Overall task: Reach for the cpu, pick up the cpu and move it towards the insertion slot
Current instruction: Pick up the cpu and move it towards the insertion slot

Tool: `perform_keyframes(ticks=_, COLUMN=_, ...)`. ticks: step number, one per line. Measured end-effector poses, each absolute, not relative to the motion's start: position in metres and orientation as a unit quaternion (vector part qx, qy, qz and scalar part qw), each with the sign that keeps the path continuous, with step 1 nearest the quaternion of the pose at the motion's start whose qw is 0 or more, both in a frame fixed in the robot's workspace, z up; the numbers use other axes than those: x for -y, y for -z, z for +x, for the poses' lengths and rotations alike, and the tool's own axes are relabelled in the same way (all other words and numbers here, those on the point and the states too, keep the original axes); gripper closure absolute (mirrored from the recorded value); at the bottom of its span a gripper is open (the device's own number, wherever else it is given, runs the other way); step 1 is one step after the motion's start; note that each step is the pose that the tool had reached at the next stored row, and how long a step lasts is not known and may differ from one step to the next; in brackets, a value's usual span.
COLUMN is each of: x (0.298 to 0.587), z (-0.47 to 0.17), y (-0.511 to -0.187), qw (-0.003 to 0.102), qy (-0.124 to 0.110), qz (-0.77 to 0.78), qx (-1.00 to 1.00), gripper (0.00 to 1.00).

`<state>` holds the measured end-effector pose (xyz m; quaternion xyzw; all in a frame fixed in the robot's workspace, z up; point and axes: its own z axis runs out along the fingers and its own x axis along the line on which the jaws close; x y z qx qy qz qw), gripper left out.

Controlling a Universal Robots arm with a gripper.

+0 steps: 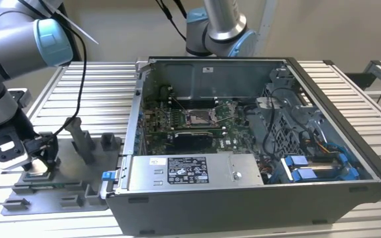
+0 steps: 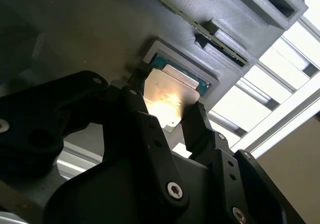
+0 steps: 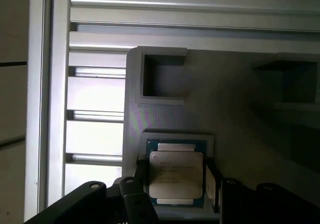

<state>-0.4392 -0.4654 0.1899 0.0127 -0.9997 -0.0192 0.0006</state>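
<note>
In both wrist views the cpu [image 3: 176,173] lies flat, silver face up, in a square nest [image 3: 175,135] of the grey fixture [image 3: 235,99], and the gripper [image 2: 167,107] sits astride it. Whether the claw clamps the cpu or only stands close at its sides, I cannot tell. The exterior view adds the wider place: the gripper [image 1: 37,166] is low over the fixture [image 1: 65,198], at about 8 o'clock from the slot [image 1: 199,117], which is well apart inside the open case [image 1: 243,210].
</note>
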Motion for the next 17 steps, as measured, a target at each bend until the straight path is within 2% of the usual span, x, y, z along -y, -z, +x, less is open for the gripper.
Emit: perform_keyframes(ticks=17, x=0.465, z=-0.439, y=-0.204, qw=0.001, qy=0.019, qz=0.013, qx=1.000, gripper=1.00)
